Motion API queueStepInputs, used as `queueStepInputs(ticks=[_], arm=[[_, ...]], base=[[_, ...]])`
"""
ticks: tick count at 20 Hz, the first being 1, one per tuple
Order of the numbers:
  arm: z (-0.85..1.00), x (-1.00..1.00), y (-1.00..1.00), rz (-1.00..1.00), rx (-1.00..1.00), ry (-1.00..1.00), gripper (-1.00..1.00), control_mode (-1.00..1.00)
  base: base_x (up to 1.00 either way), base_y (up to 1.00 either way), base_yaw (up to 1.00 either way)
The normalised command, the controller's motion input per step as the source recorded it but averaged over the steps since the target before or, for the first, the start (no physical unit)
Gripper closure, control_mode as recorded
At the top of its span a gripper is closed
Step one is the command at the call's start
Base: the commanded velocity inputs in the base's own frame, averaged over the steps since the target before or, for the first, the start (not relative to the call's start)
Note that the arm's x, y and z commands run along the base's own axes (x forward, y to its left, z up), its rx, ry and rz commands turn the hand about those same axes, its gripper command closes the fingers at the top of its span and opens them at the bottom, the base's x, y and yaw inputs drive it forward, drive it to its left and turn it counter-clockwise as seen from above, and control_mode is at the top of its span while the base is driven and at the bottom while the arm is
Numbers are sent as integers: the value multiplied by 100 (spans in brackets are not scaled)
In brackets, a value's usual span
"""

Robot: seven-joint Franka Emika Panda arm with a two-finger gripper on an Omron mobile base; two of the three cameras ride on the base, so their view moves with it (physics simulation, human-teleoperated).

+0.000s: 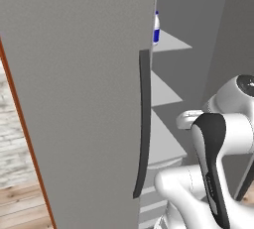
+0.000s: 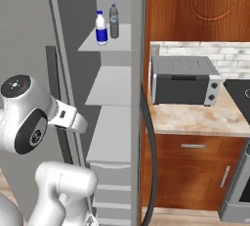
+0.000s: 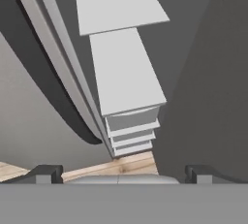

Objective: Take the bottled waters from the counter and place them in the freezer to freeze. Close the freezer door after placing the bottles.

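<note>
Both bottled waters stand upright on an upper freezer shelf (image 2: pixel 117 39): the clear-white one with a blue label (image 2: pixel 101 28) and, beside it, the grey translucent one (image 2: pixel 114 21). A sliver of the blue-labelled bottle (image 1: pixel 156 28) peeks past the closed left door (image 1: pixel 74 99), whose long dark handle (image 1: pixel 144 124) runs down its edge. My gripper (image 3: pixel 121 175) is open and holds nothing. It looks along the lower pale shelves (image 3: pixel 123 70) and drawers (image 3: pixel 131 133), with the door (image 3: pixel 29 126) to its left. The counter (image 2: pixel 195 117) lies to the right of the freezer.
A grey toaster oven (image 2: pixel 183 80) sits on the counter under a carved wooden cabinet (image 2: pixel 195 5). A second dark handle (image 2: pixel 150 142) curves down the fridge's right edge. Black stovetop (image 2: pixel 239 90) at the far right. Wooden floor (image 1: pixel 22 203) lies below the door.
</note>
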Motion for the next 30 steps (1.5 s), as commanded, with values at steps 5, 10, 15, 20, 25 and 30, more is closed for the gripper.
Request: queueStepInputs(ticks=[5, 10, 15, 20, 25, 30], arm=[[0, 0, 0, 0, 0, 0, -100, 100], [0, 0, 0, 0, 0, 0, -100, 100], [0, 0, 0, 0, 0, 0, -100, 100], [0, 0, 0, 0, 0, 0, -100, 100], [0, 0, 0, 0, 0, 0, -100, 100], [0, 0, 0, 0, 0, 0, -100, 100]], base=[[-44, 0, 0], [-41, 0, 0], [-52, -2, 0], [-51, -22, 4], [-44, -21, 12], [-18, -36, 15]])
